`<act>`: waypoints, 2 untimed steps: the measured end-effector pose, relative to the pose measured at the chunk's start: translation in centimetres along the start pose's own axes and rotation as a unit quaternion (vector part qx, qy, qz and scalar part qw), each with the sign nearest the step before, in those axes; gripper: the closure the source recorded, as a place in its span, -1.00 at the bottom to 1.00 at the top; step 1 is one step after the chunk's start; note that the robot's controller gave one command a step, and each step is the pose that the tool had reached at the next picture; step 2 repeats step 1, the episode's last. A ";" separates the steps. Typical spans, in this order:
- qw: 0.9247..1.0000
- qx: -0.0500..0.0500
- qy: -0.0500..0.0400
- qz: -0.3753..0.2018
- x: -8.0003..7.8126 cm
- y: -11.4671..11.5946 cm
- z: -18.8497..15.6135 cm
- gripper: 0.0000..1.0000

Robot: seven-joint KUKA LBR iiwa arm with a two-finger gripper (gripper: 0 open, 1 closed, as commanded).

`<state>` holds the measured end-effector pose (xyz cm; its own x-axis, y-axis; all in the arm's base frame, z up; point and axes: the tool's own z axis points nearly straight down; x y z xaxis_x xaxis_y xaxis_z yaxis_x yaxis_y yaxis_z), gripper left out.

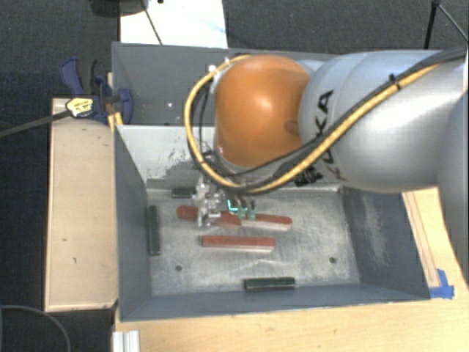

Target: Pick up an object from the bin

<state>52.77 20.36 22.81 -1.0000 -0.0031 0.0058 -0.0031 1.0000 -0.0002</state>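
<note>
Around gripper point(210, 207): red bars point(238, 242), dark sticks point(152, 230).

The tool point(218, 211) hides part of the upper red bar point(270, 222), perhaps touching it.

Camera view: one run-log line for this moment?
arm: over upper red-brown bar | lower red-brown bar: untouched | grasp: cannot tell

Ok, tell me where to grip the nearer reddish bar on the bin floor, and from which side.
I'd grip the nearer reddish bar at mid-length, across its narrow width, coming from straight above. It lies flat, with bare bin floor in front and a gap to the other reddish bar behind.
</note>
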 end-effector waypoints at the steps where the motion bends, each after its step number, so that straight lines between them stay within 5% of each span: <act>1: 1.000 -0.001 -0.004 0.003 -0.2 -0.1 -0.4 1.00; 2: 1.000 -0.001 -0.004 0.003 -0.2 -0.1 -0.4 1.00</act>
